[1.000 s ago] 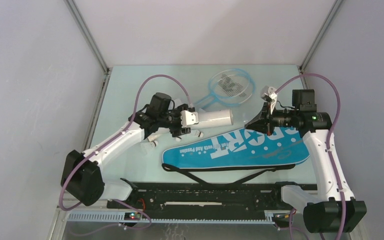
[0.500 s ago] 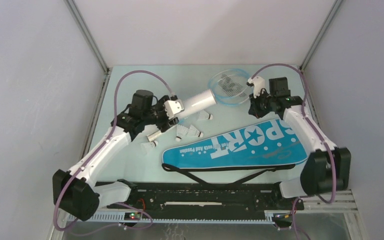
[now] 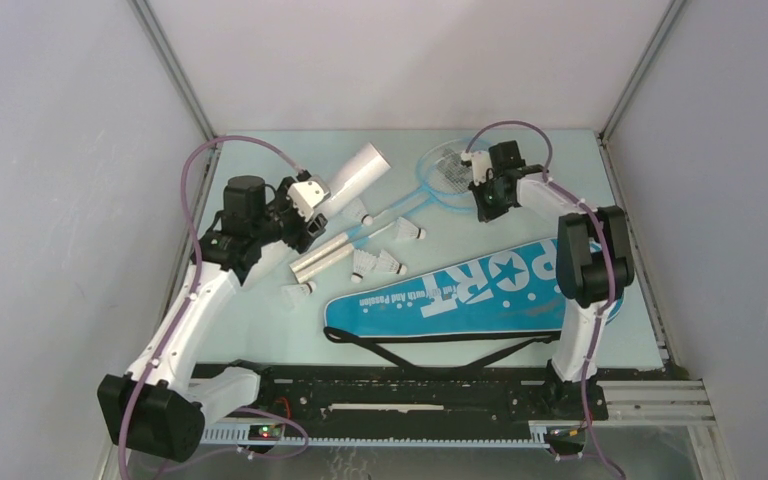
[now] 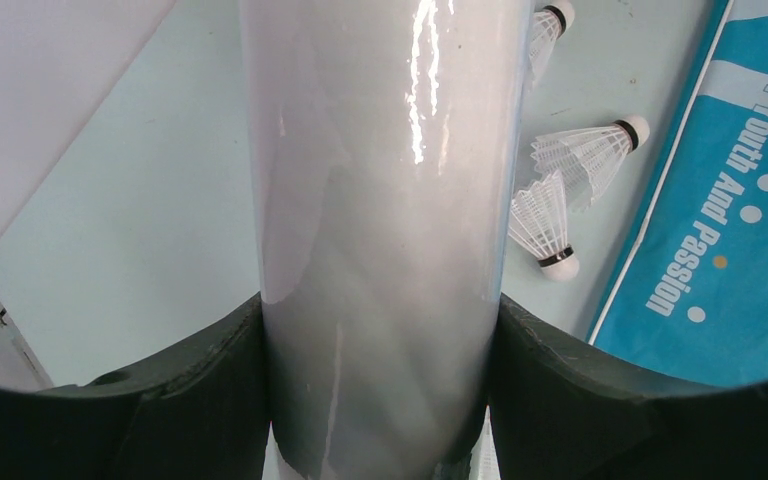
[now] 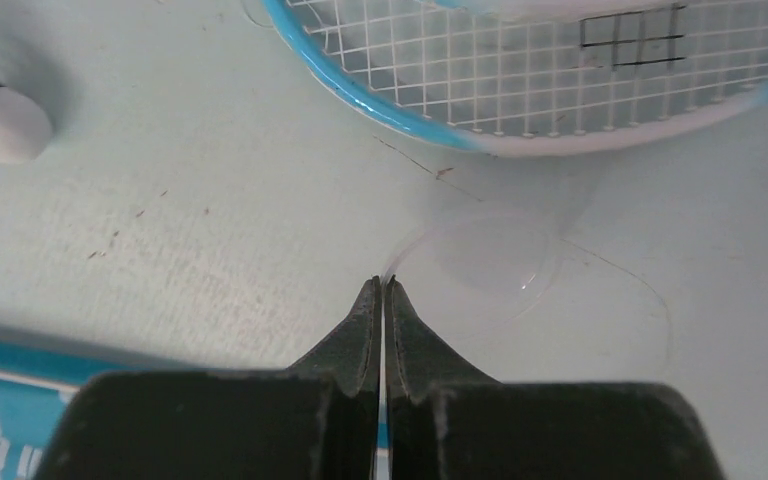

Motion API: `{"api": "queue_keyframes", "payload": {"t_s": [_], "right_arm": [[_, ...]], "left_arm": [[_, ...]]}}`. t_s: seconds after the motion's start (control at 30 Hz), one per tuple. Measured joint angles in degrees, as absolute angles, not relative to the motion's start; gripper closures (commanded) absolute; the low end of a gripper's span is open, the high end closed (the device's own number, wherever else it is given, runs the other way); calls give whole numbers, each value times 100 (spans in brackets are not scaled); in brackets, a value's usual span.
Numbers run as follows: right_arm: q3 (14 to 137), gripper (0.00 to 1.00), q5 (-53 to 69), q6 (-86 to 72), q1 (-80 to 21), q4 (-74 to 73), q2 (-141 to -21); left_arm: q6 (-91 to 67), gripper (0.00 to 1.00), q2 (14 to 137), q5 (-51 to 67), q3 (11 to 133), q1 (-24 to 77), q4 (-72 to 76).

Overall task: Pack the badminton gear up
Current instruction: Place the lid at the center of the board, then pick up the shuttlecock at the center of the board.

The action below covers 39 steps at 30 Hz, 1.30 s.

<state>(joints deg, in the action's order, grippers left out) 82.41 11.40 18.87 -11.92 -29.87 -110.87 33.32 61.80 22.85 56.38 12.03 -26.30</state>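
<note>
**Top view**
- Left gripper (image 3: 315, 207): clamped on the near end of the white tube (image 3: 352, 175), which slants away to the far right with its open mouth at the far end.
- Racket handles (image 3: 322, 258): two, side by side on the table (image 3: 260, 160), just near of the left gripper.
- Shuttlecocks (image 3: 390, 263): five, scattered between the racket handles and the bag.
- Rackets (image 3: 438, 165): two, heads overlapping at the far side, with their shafts running near-left among the shuttlecocks.
- Right gripper (image 3: 482, 205): low at the near edge of the racket heads.
- Bag (image 3: 480, 290): blue, lettered "SPORT", lying across the near right of the table, with the black strap (image 3: 430, 347) along its near side.

**Left wrist view**
- White tube (image 4: 380, 180): fills the middle, held tight between the two dark fingers (image 4: 200, 390) of the left gripper (image 4: 380, 330).
- Shuttlecocks (image 4: 585, 150): three to the right of the tube, two of them touching, beside the bag (image 4: 730, 220).

**Right wrist view**
- Right gripper (image 5: 381, 292): fingers pressed together with no gap. The tips sit at the rim of a thin clear disc (image 5: 480, 255) lying flat, but whether they pinch it cannot be told.
- Rackets (image 5: 520, 70): their strung heads lie just beyond the disc.
- Shuttlecocks (image 5: 0, 125): one cork tip shows at the left edge.
- Bag (image 5: 0, 430): a blue strip shows at the near left.
</note>
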Motion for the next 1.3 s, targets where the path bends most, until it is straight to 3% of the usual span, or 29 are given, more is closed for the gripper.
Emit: {"api": "queue_keyframes", "payload": {"t_s": [0.2,0.3,0.43,0.53,0.93,1.13,1.3], "right_arm": [[8381,83,856,1855,-1431,-3216,-11557],[8381,71,836,1848,-1509,-3389,-11574],[8377,44,845,1820,-1546,-3546,-11574],[8364,35,884,1782,-1553,-3581,-11544],[8744,33,1632,1741,-2010,-3625,-10735],[9751,34,1802,1487,-2576,-3771,-11113],[10328,33,1039,1061,-3096,-3767,-11697]], "left_arm": [[3291,96,6119,2292,5638,1197,-2633],[3291,95,6117,2292,5638,1197,-2635],[3291,95,6117,2292,5647,1197,-2648],[3280,95,6117,2294,5647,1197,-2657],[2884,94,6117,2495,5647,808,-2469],[2530,94,6064,2628,5647,353,-2388],[2388,94,5887,2635,5647,198,-2296]]}}
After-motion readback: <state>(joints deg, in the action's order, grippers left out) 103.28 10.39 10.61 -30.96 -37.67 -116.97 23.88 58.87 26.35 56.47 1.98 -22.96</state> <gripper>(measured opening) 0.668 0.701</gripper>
